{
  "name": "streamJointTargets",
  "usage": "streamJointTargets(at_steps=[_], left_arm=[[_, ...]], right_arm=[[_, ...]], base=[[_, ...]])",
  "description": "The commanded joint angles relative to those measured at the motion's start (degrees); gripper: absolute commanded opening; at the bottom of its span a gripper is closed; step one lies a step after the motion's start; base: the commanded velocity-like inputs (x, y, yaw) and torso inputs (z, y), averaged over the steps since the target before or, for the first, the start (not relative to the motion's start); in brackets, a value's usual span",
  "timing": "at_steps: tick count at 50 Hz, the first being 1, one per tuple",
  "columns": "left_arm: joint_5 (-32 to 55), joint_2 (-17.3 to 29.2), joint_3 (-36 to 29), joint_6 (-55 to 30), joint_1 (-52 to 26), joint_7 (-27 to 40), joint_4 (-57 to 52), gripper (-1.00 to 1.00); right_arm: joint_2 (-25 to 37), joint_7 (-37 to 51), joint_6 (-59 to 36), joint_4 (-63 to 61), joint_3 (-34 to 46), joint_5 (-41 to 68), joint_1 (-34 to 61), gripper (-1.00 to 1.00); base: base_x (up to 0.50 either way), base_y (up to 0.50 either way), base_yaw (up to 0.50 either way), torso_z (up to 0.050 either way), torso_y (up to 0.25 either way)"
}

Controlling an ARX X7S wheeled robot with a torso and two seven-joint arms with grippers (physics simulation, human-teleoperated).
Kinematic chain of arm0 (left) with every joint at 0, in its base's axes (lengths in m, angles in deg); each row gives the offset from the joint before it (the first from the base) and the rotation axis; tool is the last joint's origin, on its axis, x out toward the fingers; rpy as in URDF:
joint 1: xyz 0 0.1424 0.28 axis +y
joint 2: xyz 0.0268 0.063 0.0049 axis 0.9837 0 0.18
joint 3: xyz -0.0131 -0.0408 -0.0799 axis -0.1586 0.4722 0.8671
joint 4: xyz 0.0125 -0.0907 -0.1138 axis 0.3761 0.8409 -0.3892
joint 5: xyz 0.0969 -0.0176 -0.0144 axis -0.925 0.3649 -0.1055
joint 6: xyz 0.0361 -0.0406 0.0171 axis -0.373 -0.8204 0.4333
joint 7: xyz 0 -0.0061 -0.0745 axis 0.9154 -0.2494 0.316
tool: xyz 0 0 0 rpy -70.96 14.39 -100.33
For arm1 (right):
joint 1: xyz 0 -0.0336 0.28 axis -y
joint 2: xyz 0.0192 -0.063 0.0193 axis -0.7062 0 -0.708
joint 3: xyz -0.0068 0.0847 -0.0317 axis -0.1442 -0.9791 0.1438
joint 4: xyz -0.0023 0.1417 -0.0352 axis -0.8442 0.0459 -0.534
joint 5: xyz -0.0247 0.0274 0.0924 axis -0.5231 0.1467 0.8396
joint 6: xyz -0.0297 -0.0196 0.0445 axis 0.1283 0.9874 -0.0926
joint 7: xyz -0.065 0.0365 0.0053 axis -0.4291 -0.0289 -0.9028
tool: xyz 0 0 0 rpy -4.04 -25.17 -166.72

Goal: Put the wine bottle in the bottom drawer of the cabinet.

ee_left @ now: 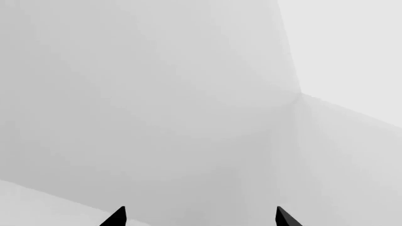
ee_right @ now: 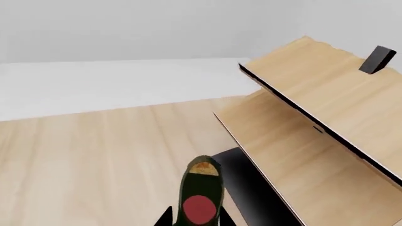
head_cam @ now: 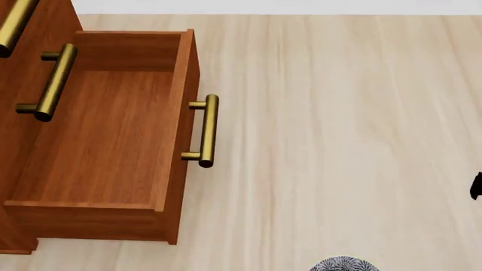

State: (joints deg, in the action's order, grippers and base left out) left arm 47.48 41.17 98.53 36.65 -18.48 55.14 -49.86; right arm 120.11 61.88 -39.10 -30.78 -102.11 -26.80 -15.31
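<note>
No text, brand, number or sign can be read in any of the views. The wine bottle (ee_right: 201,200) in the right wrist view carries only a plain red round patch below its cork, with no lettering on it. The bottom drawer (head_cam: 105,141) and its brass handle (head_cam: 205,131) in the head view are unmarked.

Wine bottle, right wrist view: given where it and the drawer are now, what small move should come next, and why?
Probably carry the right gripper toward the cabinet. The wine bottle sits between its fingers, near the pale rack, while the head view shows the bottom drawer pulled open, its floor bare, with no bottle over it yet.
</note>
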Motion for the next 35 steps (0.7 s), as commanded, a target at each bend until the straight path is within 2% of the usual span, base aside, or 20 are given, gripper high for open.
streamJointTargets(at_steps=[1,9,18,23,30,35], left_arm=[[0.17,-0.06,-0.02,0.18,0.12,0.0,0.09,1.0],[0.24,-0.04,-0.01,0.32,0.17,-0.01,0.25,1.0],[0.43,-0.08,0.04,0.46,0.24,0.02,0.32,1.0],[0.56,0.13,-0.12,0.31,0.13,0.39,0.19,1.0],[0.27,-0.04,-0.44,0.56,0.42,0.09,0.14,1.0],[-0.03,-0.09,-0.71,0.81,0.38,0.03,0.27,1.0]], right_arm=[[0.5,8.82,-10.68,-2.91,-0.99,13.97,12.04,-1.0],[-0.48,18.63,-12.86,0.83,2.16,27.0,20.88,-1.0],[0.05,30.79,-7.92,8.17,10.28,43.85,28.49,-1.0],[-0.37,32.97,-5.79,10.69,14.4,48.61,31.55,-1.0],[0.82,39.49,-4.07,14.62,26.0,57.02,38.34,-1.0],[0.27,42.83,-1.38,17.6,31.05,60.27,42.43,-1.0]], base=[[0.0,0.0,0.0,0.0,0.0],[0.0,0.0,0.0,0.0,0.0],[0.0,0.0,0.0,0.0,0.0],[0.0,0.0,0.0,0.0,0.003],[0.0,0.0,0.0,0.0,0.0],[0.0,0.0,0.0,0.0,0.0]])
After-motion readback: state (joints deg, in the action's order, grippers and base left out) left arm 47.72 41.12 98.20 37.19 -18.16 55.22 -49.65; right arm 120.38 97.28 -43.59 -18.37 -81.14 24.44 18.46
